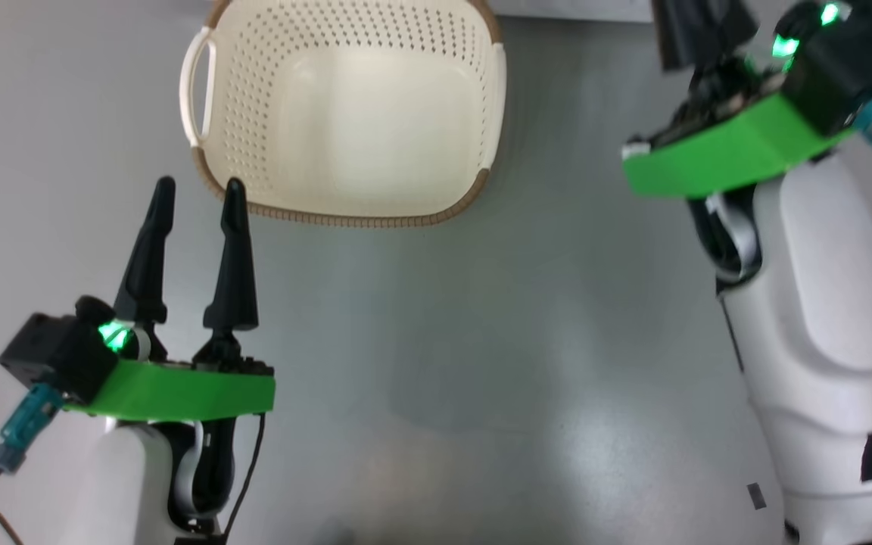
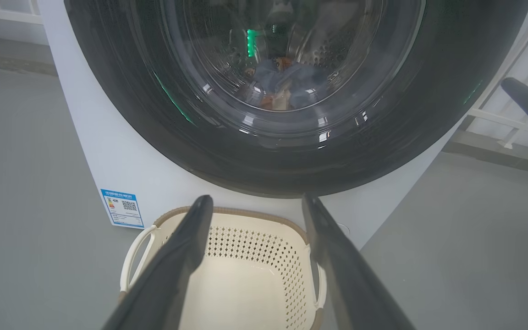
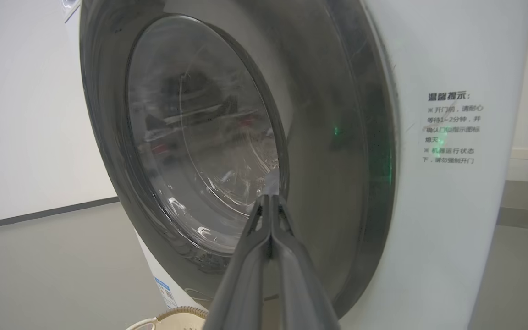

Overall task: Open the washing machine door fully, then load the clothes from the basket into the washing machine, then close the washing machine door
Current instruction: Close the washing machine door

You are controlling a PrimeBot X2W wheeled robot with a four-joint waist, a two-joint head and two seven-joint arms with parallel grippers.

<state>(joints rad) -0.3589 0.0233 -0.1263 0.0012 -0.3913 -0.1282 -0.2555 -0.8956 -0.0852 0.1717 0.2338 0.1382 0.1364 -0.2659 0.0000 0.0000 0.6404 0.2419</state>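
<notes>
We hold our left gripper (image 1: pixel 200 183) high over the grey floor (image 1: pixel 436 341), its two fingers spread wide with nothing between them, tips pointing towards the machine. The basket sits on the floor close against the front of the machine (image 2: pixel 122 151), its bare cream bottom showing, with the blue label (image 2: pixel 122 208) just to its left in the left wrist view. The door (image 2: pixel 268 160) lies flat against the machine's front, and through its glass bowl we see the clothes (image 2: pixel 282 82) as a blue and orange bundle low in the steel drum. Our right gripper (image 3: pixel 269 198) is raised in front of the door, fingers pressed tight together and holding nothing, tips pointing at the edge where the glass meets the black rim. We cannot tell whether they touch it. To the right of the door, grey printed text (image 3: pixel 452 128) runs down the white panel.
</notes>
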